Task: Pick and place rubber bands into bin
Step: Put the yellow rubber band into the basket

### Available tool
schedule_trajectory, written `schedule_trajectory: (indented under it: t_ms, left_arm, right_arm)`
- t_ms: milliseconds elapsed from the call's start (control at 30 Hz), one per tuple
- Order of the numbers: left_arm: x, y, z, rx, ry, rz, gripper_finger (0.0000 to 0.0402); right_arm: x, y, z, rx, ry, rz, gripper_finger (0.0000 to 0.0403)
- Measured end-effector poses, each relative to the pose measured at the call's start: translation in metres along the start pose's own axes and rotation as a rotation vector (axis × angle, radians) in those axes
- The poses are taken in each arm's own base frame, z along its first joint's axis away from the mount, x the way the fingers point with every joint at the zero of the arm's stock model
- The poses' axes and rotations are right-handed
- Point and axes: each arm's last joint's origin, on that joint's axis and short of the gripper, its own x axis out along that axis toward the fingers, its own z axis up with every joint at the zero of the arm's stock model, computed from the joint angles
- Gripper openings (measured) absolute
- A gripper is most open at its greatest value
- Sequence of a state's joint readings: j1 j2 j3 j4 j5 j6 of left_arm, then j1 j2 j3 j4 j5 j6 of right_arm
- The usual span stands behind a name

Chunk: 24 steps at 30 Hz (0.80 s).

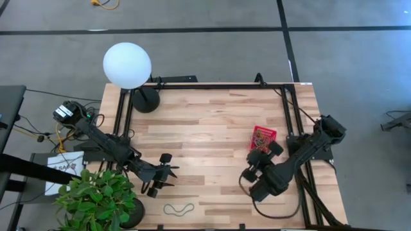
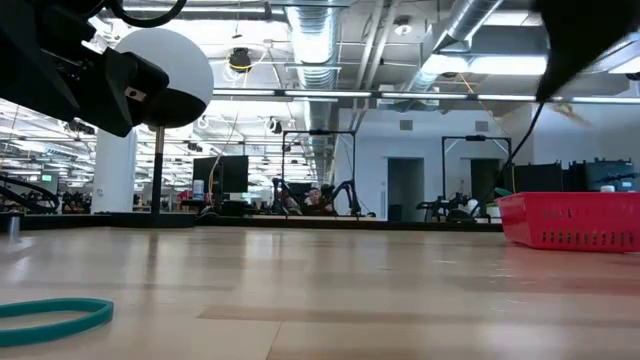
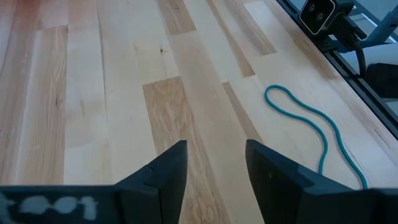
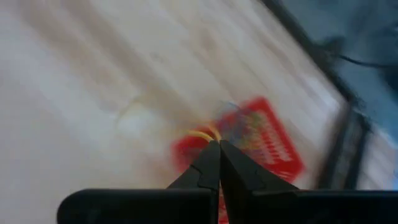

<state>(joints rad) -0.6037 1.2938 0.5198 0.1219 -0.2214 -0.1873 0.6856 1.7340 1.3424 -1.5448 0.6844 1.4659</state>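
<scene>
Overhead, the right gripper [image 1: 264, 149] sits at about four o'clock on the table [image 1: 212, 122], fingers pressed together just beside the red bin [image 1: 263, 136]; a yellow rubber band [image 4: 200, 134] seems pinched at their tips, though blur hides detail. The left gripper [image 1: 168, 171], at seven o'clock, stands spread near a green rubber band [image 1: 178, 209].

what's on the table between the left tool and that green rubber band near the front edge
Nothing. In the high view, only bare wood separates the left tool from the green rubber band. The left wrist view agrees: plain planks ahead of its fingers, the band off to one side.
</scene>
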Motion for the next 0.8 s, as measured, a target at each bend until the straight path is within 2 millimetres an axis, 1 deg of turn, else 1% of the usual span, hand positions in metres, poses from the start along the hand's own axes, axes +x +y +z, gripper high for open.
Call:
schedule_trajectory:
  t_ms: [67, 167, 333, 433, 500, 600, 667, 800]
  left_arm:
    - [0.0, 0.0, 0.0, 0.0, 0.0, 0.0, 0.0153]
    - [0.0, 0.0, 0.0, 0.002, 0.0, 0.0, 0.0153]
    - [0.0, 0.0, 0.0, 0.02, -0.001, 0.004, 0.0153]
    - [0.0, 0.0, 0.0, 0.019, -0.001, 0.005, 0.0153]
    - [0.0, 0.0, 0.0, 0.015, -0.001, 0.005, 0.0153]
    - [0.0, 0.0, 0.0, 0.017, -0.001, 0.005, 0.0153]
    - [0.0, 0.0, 0.0, 0.021, -0.001, 0.005, 0.0153]
    - [0.0, 0.0, 0.0, 0.016, -0.002, 0.007, 0.0153]
  right_arm:
    - [0.015, -0.006, -0.01, 0.025, 0.017, -0.068, 0.0]
    - [0.033, -0.015, -0.02, 0.039, 0.032, -0.112, 0.0]
    - [0.06, -0.035, -0.031, 0.11, 0.081, -0.153, 0.0]
    - [0.072, -0.047, -0.035, 0.172, 0.106, -0.128, 0.0]
    - [0.078, -0.048, -0.036, 0.238, 0.107, -0.055, 0.0]
    - [0.085, -0.045, -0.036, 0.266, 0.094, 0.063, 0.0]
    - [0.09, -0.045, -0.036, 0.26, 0.095, 0.071, 0.0001]
    - [0.099, -0.045, -0.036, 0.259, 0.113, 0.025, 0.0012]
